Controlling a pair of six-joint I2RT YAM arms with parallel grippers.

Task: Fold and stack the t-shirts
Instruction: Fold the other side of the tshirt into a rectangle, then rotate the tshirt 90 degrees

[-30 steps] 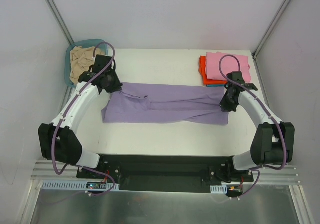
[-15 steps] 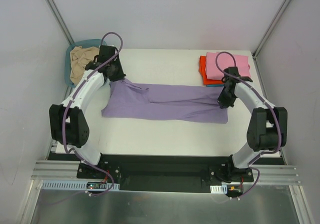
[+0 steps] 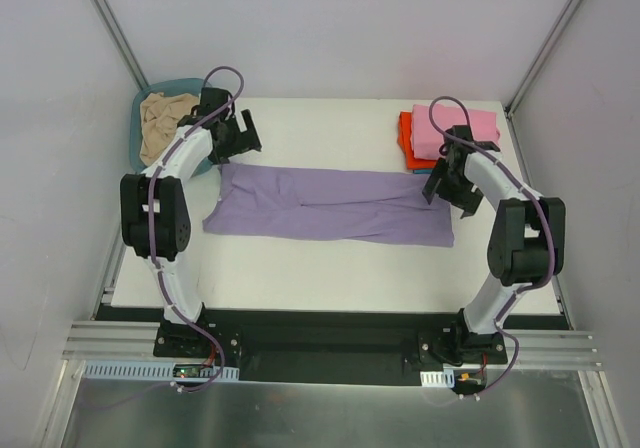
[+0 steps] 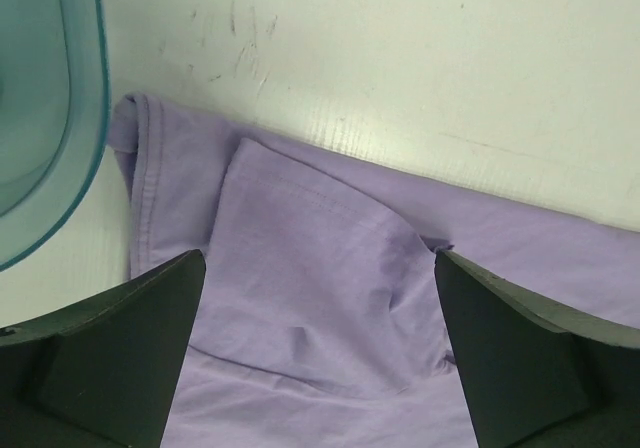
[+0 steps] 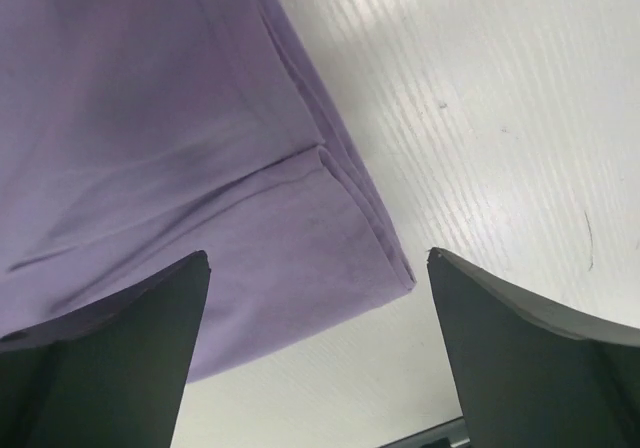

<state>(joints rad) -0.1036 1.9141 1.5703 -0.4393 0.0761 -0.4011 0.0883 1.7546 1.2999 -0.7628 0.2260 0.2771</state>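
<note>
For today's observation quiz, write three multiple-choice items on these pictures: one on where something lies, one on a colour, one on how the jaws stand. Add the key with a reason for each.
1. Where does the beige shirt lie?
A. in the teal basin
B. on the bare tabletop
C. in the right arm's jaws

2. What colour tops the stack at the far right?
A. orange-red
B. pink
C. teal

3. How do both sets of jaws stand?
A. both shut on cloth
B. one open, one shut
C. both open, holding nothing

Key:
1 A: the beige cloth sits inside the basin's rim.
2 B: the pink shirt covers the orange-red shirt below it.
3 C: each wrist view shows the lavender shirt lying flat on the table beneath wide-apart jaws.
</note>
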